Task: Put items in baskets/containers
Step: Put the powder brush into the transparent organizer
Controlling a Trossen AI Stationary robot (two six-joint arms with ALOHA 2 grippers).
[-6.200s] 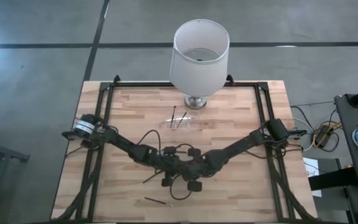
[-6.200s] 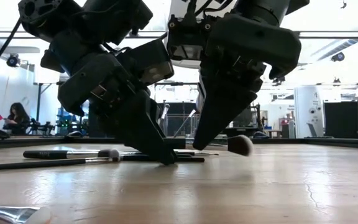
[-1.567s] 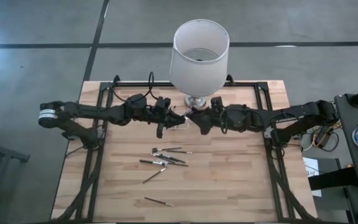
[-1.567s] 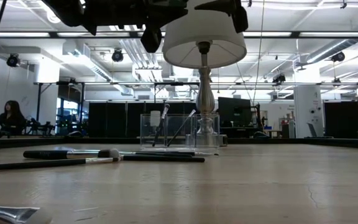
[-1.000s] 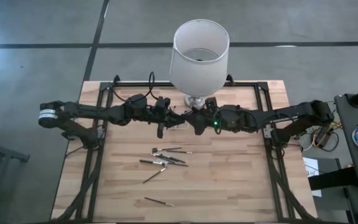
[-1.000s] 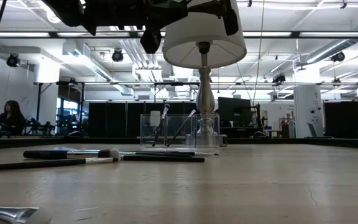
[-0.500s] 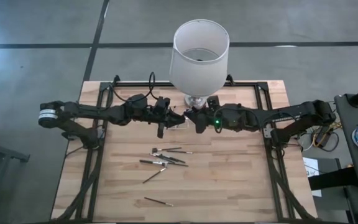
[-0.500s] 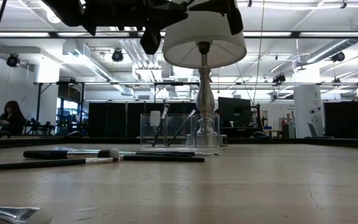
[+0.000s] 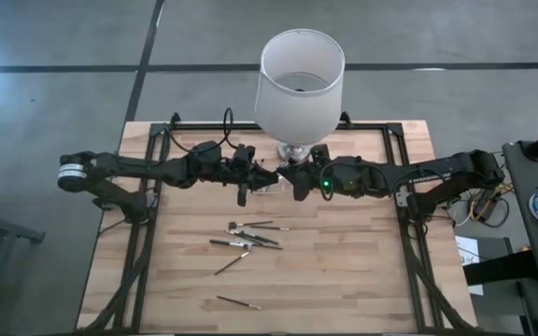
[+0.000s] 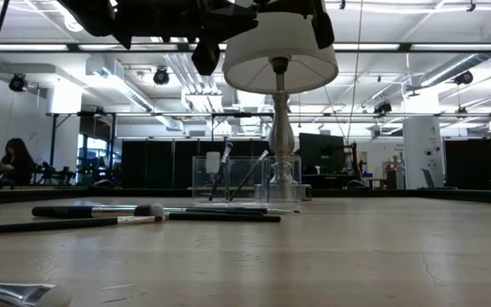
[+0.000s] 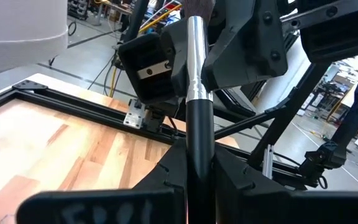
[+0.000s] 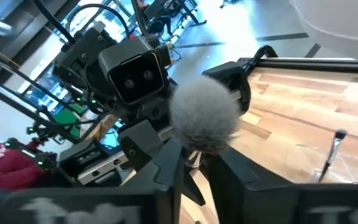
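High view: showed the left gripper (image 9: 248,177) and right gripper (image 9: 294,179) meeting nose to nose above the back middle of the table (image 9: 362,271), just in front of the lamp (image 9: 299,84). Hid most of the clear holder (image 9: 271,189) beneath them. Left a cluster of loose brushes (image 9: 250,235) lying mid-table and a lone stick (image 9: 238,301) near the front edge.

Low view: showed the holder upright before the lamp base, with two standing brushes (image 10: 221,169) leaning inside. Placed a seated person (image 10: 11,160) far back in the room.

Left wrist view: showed jaws clamped on the dark handle of a held brush (image 11: 197,106), silver collar pointing at the other arm.

Right wrist view: showed jaws closed just under that brush's grey fluffy head (image 12: 202,118).
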